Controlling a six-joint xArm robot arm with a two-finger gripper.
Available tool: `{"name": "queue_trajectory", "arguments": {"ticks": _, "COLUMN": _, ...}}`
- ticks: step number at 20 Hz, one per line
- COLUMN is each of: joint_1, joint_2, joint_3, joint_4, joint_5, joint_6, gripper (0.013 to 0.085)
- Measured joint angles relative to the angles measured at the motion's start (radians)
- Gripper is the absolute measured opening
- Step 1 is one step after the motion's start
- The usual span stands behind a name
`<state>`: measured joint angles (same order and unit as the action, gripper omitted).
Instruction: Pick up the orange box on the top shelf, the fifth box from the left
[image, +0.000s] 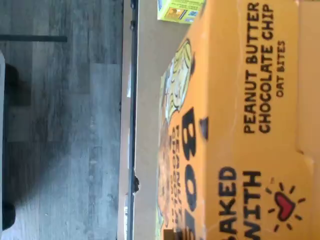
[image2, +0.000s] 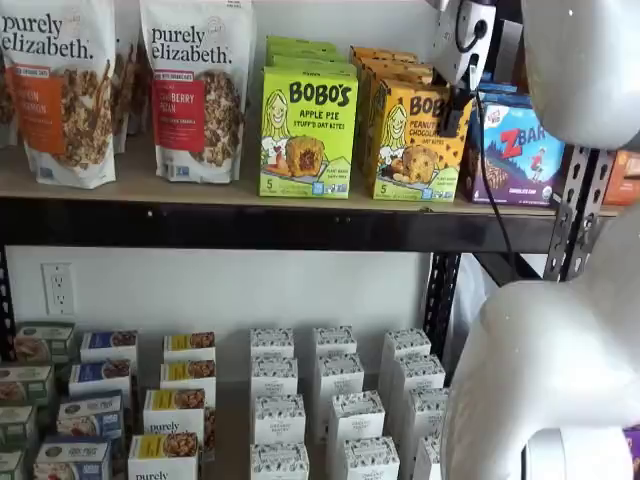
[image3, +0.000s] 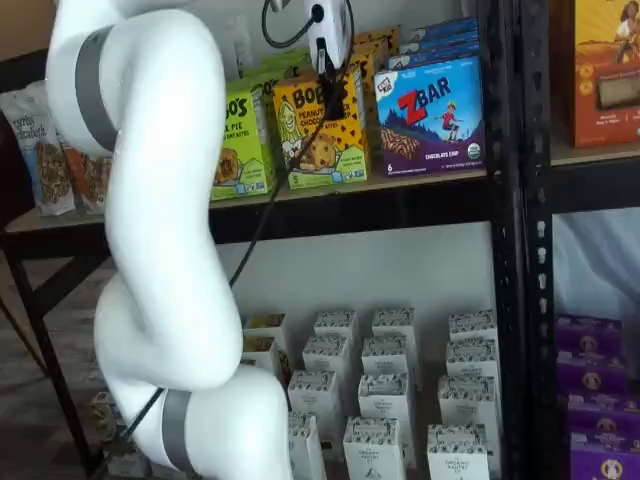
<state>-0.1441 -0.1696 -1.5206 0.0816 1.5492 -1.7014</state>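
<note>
- The orange box (image2: 412, 140) is an orange-yellow BOBO'S Peanut Butter Chocolate Chip carton with a cartoon girl, standing upright on the top shelf (image2: 150, 185).
- Green Apple Pie carton (image2: 307, 133) sits at its 9 o'clock, ZBAR box (image2: 520, 150) at 3 o'clock, both just beside it.
- The end effector (image2: 455, 115) hangs at the box's upper right corner; can't tell if its fingers are spread or pinching.

The orange box (image: 250, 130) is smooth printed cardboard with a slight sheen. The top shelf (image2: 200, 185) pairs matt tan wood with a black metal rail.
</note>
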Motion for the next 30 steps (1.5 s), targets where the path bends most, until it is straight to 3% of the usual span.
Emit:
{"name": "queue_trajectory", "arguments": {"ticks": 5, "joint_1": -0.001, "joint_2": -0.004, "joint_3": 0.004, "joint_4": 0.013, "joint_5": -0.003, "joint_6": 0.001, "gripper": 0.041}}
{"name": "queue_trajectory", "arguments": {"ticks": 7, "joint_1": 0.001, "joint_2": -0.006, "joint_3": 0.004, "joint_4": 0.017, "joint_5": -0.003, "joint_6": 0.004, "gripper": 0.033}}
{"name": "queue_trajectory", "arguments": {"ticks": 11, "joint_1": 0.003, "joint_2": -0.007, "joint_3": 0.002, "joint_4": 0.024, "joint_5": -0.001, "joint_6": 0.006, "gripper": 0.025}}
{"name": "queue_trajectory", "arguments": {"ticks": 30, "joint_1": 0.014, "joint_2": -0.036, "joint_3": -0.015, "joint_4": 0.016, "joint_5": 0.058, "joint_6": 0.021, "gripper": 0.025}}
